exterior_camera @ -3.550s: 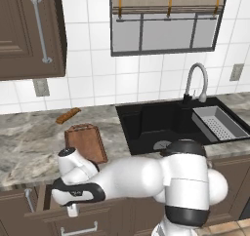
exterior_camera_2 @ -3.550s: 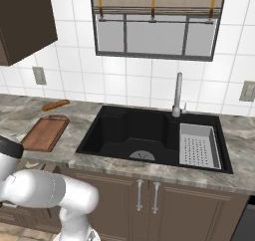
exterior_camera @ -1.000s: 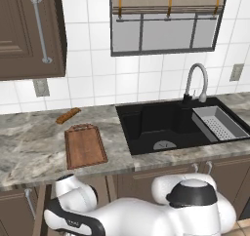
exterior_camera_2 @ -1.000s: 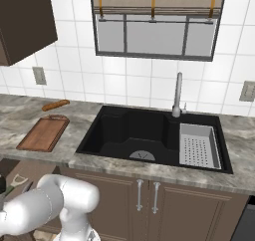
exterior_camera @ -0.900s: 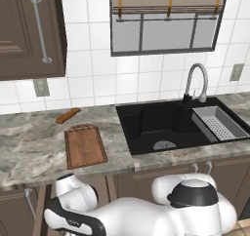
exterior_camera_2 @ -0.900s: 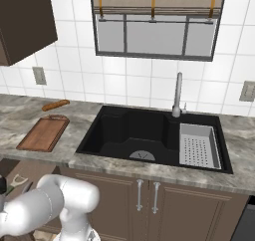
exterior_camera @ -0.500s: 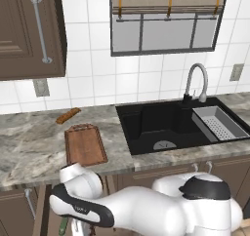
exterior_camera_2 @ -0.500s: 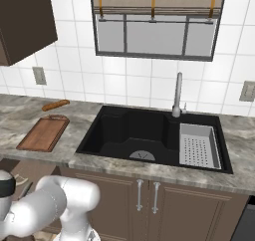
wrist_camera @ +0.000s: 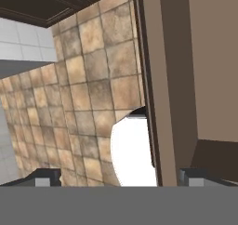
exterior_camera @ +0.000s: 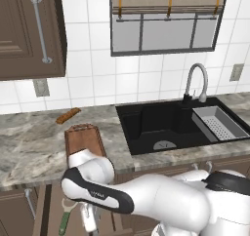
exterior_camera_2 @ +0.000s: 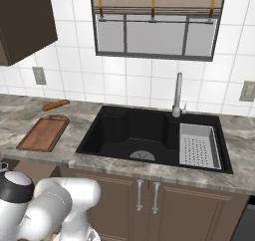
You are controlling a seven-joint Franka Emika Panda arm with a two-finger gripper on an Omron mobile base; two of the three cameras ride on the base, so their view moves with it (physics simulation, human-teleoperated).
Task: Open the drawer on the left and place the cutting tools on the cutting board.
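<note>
From your left base view, the drawer is pulled open under the surface, and you can spot the green-handled peeler lying inside it, your arm reaching over it. The cutting board sits bare on the surface, bread stick behind it. Right base view: the board lies left of the sink. Hand view: your gripper is spread wide, grasping nothing, straddling the drawer's front panel above the tiled floor.
</note>
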